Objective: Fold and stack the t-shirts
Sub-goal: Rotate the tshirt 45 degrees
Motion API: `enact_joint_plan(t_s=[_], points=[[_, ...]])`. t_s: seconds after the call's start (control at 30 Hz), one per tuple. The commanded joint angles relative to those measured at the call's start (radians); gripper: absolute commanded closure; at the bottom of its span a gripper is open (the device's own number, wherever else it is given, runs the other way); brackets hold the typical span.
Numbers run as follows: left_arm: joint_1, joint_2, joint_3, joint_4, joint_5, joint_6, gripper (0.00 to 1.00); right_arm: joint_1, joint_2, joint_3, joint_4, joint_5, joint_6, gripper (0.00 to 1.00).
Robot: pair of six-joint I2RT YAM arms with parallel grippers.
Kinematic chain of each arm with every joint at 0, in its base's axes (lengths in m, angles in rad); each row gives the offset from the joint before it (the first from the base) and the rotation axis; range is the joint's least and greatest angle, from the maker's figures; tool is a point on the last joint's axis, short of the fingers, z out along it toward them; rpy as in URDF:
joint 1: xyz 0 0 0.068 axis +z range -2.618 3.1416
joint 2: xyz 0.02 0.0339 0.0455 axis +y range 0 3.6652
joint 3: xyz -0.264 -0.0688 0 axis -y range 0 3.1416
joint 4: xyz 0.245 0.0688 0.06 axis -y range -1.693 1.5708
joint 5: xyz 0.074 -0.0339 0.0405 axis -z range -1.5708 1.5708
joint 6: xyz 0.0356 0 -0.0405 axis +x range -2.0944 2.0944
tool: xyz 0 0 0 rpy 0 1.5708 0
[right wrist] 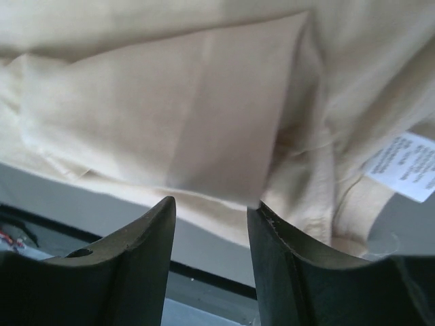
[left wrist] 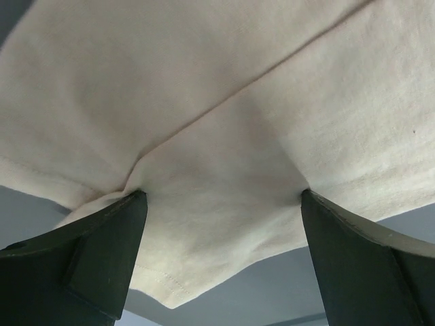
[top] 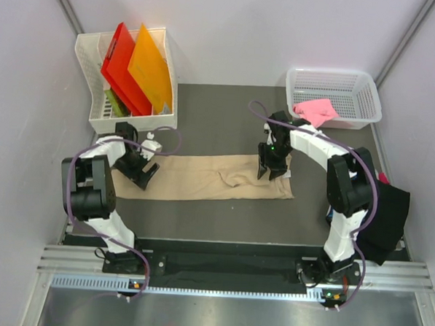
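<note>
The tan shirt (top: 202,178) was laid as a folded strip across the table (top: 227,127). The left gripper (top: 147,174) was spread wide at one end and the right gripper (top: 270,171) partly spread at the collar end. Nothing was pinched, presumably ahead of the next fold.

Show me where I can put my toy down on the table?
Bare table lies behind the tan t-shirt, between the white rack and the white basket; another strip runs in front of it. The middle is crowded.

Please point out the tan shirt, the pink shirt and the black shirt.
tan shirt (top: 195,178), top view, middle of the strip.
pink shirt (top: 315,108), top view, middle of the heap.
black shirt (top: 391,216), top view, its hanging part.
</note>
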State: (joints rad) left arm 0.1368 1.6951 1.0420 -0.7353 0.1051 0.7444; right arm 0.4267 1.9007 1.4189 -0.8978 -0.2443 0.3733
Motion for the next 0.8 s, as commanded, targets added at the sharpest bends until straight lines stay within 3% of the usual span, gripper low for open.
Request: enact_joint_plan(t_s=[0.0, 0.27, 0.43, 0.67, 0.77], points=[[0.004, 0.038, 0.015, 0.071, -0.016, -0.023, 0.01, -0.034, 0.047, -0.017, 0.054, 0.040, -0.013, 0.54], [0.020, 0.005, -0.144, 0.158, -0.050, -0.004, 0.01, -0.039, 0.161, -0.038, 0.085, -0.009, -0.004, 0.57], [0.066, -0.103, -0.252, 0.130, -0.032, 0.024, 0.01, -0.039, 0.210, 0.008, 0.053, 0.023, -0.030, 0.57], [0.093, -0.351, -0.382, 0.011, -0.025, 0.085, 0.01, -0.045, 0.326, 0.269, -0.053, 0.137, -0.071, 0.57], [0.095, -0.380, -0.385, -0.030, -0.015, 0.073, 0.01, -0.045, 0.394, 0.398, -0.082, 0.142, -0.079, 0.57]])
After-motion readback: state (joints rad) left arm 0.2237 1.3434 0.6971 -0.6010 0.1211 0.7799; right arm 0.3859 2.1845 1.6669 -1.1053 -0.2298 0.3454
